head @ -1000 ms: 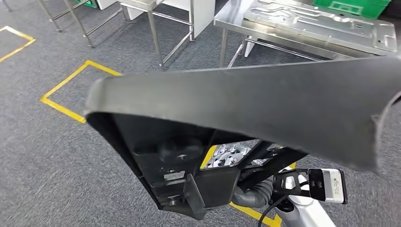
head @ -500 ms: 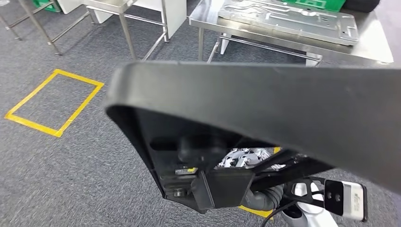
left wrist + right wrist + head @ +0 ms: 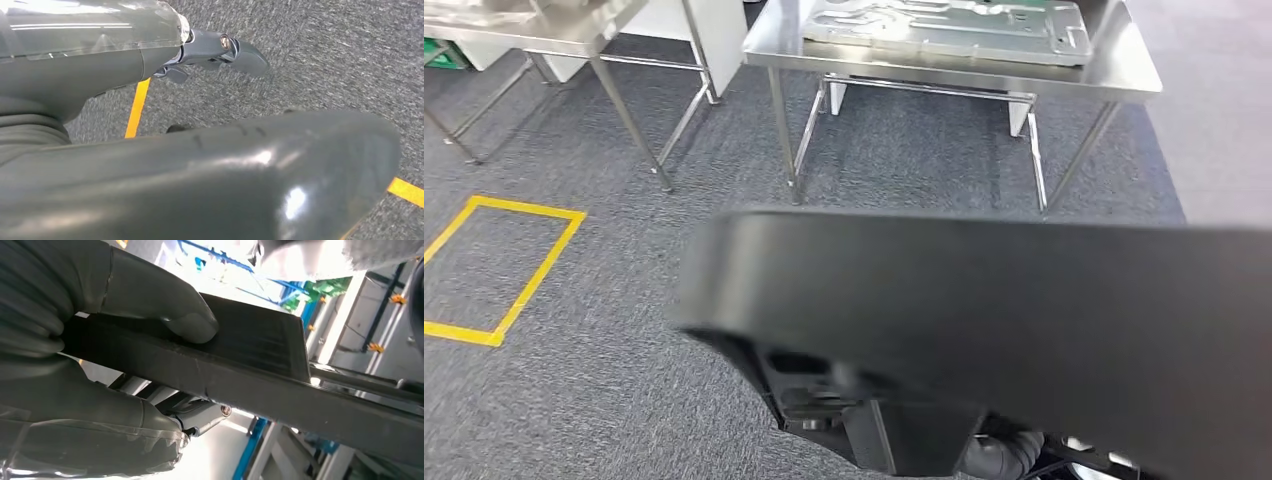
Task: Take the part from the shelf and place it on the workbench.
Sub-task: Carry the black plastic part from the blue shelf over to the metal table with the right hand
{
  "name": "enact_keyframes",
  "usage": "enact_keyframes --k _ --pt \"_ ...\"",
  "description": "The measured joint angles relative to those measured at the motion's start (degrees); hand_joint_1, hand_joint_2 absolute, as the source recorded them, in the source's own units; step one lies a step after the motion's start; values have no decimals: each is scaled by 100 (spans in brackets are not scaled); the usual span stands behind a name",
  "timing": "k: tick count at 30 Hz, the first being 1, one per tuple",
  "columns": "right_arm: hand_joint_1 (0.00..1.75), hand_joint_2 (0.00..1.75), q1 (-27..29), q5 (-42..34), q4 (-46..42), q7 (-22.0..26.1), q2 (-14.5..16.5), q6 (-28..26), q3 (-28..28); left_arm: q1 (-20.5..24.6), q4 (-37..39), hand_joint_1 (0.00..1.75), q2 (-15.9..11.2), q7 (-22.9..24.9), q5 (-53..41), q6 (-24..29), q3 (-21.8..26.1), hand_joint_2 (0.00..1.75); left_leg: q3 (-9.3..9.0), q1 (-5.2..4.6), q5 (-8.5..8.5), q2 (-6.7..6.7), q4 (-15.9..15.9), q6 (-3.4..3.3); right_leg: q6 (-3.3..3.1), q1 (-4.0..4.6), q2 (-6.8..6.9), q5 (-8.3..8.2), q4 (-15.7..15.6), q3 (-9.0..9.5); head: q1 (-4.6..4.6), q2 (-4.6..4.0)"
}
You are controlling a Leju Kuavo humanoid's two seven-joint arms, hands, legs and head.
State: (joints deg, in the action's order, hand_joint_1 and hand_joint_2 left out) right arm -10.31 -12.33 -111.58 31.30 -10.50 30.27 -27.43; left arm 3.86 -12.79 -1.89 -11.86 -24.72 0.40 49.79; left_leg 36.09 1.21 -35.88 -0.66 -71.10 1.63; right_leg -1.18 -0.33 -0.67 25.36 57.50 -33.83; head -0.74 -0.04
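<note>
**Black part carried toward the steel workbench**

Grey carpet [image 3: 574, 330] marked with a yellow taped rectangle [image 3: 499, 265] runs up to a stainless workbench [image 3: 1124, 75], on whose top a flat pressed metal panel [image 3: 944, 20] lies. A second steel table [image 3: 574, 30] stands to its left.

Low in the head view, a large black part [image 3: 984, 310] spans most of the width, its underside ribs and brackets visible beneath the near edge. In the right wrist view the right hand [image 3: 100, 340] grips the part's edge, thumb pressed on one face and fingers [image 3: 200, 415] wrapped under the other. In the left wrist view the left hand [image 3: 150, 100] is open and empty above the carpet.

Compared with half a second ago, the whole view has swung: the workbench now sits nearly centred ahead with its legs in view, and the part lies lower in the picture.
</note>
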Motion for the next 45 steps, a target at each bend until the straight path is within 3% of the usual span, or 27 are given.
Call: enact_keyframes --k 1,2,4,6,8,9,10,12,14,16,17,18,21,22,24,26,28,30,32,33,34,35,37,38,42,43,45 --pt "173 175 60 31 10 80 -15 21 0 -16 0 0 1 -4 8 2 0 0 180 -1 -50 23 -286 3 -6 5 -72 6 3 4 1 0" --pt "173 175 111 54 22 148 -33 41 0 -32 0 0 3 -10 14 3 0 0 256 -2 30 31 -347 3 -6 8 -145 14 9 14 1 0" --pt "173 175 185 93 50 260 -70 76 0 -51 0 0 7 -35 22 2 0 0 88 8 490 88 200 -9 16 5 -297 44 31 49 1 0" --pt "173 175 239 128 75 358 -103 100 0 -54 0 0 10 -72 35 -2 4 0 -194 23 815 299 911 -41 70 10 -425 91 92 44 -1 0" --pt "173 175 287 152 98 419 -135 127 1 -52 0 0 13 -95 51 -8 9 0 -292 14 839 412 1155 -101 139 3 -533 107 134 -4 1 0" --pt "173 175 310 160 106 434 -152 143 2 -48 0 0 18 -102 57 -14 11 0 -300 8 841 366 1174 -142 176 -9 -583 101 131 -23 2 0" --pt "173 175 334 163 113 447 -169 157 4 -42 0 0 27 -108 61 -25 12 0 -312 4 852 311 1193 -184 209 -20 -573 104 134 -29 3 0" --pt "173 175 352 175 126 485 -204 174 9 -39 -1 0 46 -122 65 -49 15 0 -343 13 869 200 1236 -266 280 -16 -324 239 341 -119 -17 0" --pt "173 175 353 209 146 518 -233 163 23 -53 -2 0 51 -138 66 -68 19 0 -355 5 862 95 1250 -311 343 -21 -24 579 988 -437 -39 0" --pt "173 175 365 251 175 527 -255 148 39 -66 -2 0 51 -148 66 -78 22 0 -354 -8 848 4 1248 -320 382 -46 39 820 1654 -792 -41 0" --pt "173 175 371 263 190 527 -266 143 45 -67 -2 0 51 -149 66 -80 24 0 -359 -11 841 -35 1248 -319 388 -53 43 788 1740 -845 -41 0" --pt "173 175 375 267 200 527 -276 139 49 -64 -2 0 52 -150 66 -82 25 0 -372 -13 833 -63 1247 -315 381 -54 47 637 1571 -763 -41 0" --pt "173 175 374 272 213 531 -309 130 70 -53 -2 0 64 -153 66 -90 27 0 -426 -20 803 -104 1254 -278 272 -5 109 109 381 -145 -40 0" --pt "173 175 371 277 213 537 -320 127 77 -51 -2 0 72 -156 65 -97 29 0 -432 -20 798 -111 1259 -251 226 24 127 56 156 -33 -41 0" --pt "173 175 370 288 213 553 -344 123 83 -47 -2 0 82 -169 61 -115 40 0 -443 -19 797 -127 1284 -185 159 68 128 60 60 0 -43 0" --pt "173 175 366 286 201 573 -366 120 88 -46 -4 0 82 -191 58 -142 54 0 -468 -24 768 -117 1285 -122 101 33 102 29 -25 59 -44 0" --pt "173 175 346 267 190 591 -379 119 94 -47 -7 0 81 -213 63 -172 70 0 -351 -33 560 -53 961 -94 43 -7 91 -8 -135 144 -38 0" --pt "173 175 332 246 196 598 -386 134 96 -58 -7 0 80 -227 72 -182 102 0 3 -29 214 4 236 -82 8 2 82 0 -156 167 -34 0" --pt "173 175 334 227 219 601 -388 173 95 -84 -7 0 80 -239 80 -176 140 0 302 -28 81 15 -284 -59 -6 11 53 21 -139 167 -35 0" --pt "173 175 331 214 235 604 -389 196 95 -98 -7 0 81 -246 83 -175 154 0 312 -25 180 15 -251 -51 -3 12 33 37 -121 169 -35 0" --pt "173 175 320 195 255 609 -389 217 94 -108 -7 0 81 -254 85 -173 167 0 225 -19 368 15 -22 -46 9 10 14 59 -92 170 -35 0" --pt "173 175 297 171 276 614 -389 237 94 -111 -7 0 82 -262 85 -169 181 0 62 -12 597 18 359 -49 29 8 -4 91 -50 169 -35 0" --pt "173 175 220 116 309 611 -393 262 95 -96 -7 0 82 -272 84 -162 218 0 -220 -11 836 37 996 -82 87 25 -33 162 59 134 -36 0" --pt "173 175 183 88 318 596 -398 263 96 -89 -7 0 82 -275 82 -160 236 0 -281 -18 855 47 1141 -112 114 34 -41 184 99 113 -38 0" --pt "173 175 108 -44 315 456 -430 216 103 -83 -7 0 80 -281 46 -160 270 0 -304 -24 849 49 1197 -255 221 14 -25 268 210 64 -45 0" --pt "173 175 92 -68 306 430 -443 198 105 -77 -7 0 79 -282 32 -160 277 0 -315 -13 855 44 1212 -285 252 4 -9 379 393 -16 -49 0" --pt "173 175 76 -96 290 406 -468 168 111 -71 -7 0 75 -285 0 -163 288 0 -326 -10 845 35 1218 -322 299 -17 20 716 1081 -360 -57 0"
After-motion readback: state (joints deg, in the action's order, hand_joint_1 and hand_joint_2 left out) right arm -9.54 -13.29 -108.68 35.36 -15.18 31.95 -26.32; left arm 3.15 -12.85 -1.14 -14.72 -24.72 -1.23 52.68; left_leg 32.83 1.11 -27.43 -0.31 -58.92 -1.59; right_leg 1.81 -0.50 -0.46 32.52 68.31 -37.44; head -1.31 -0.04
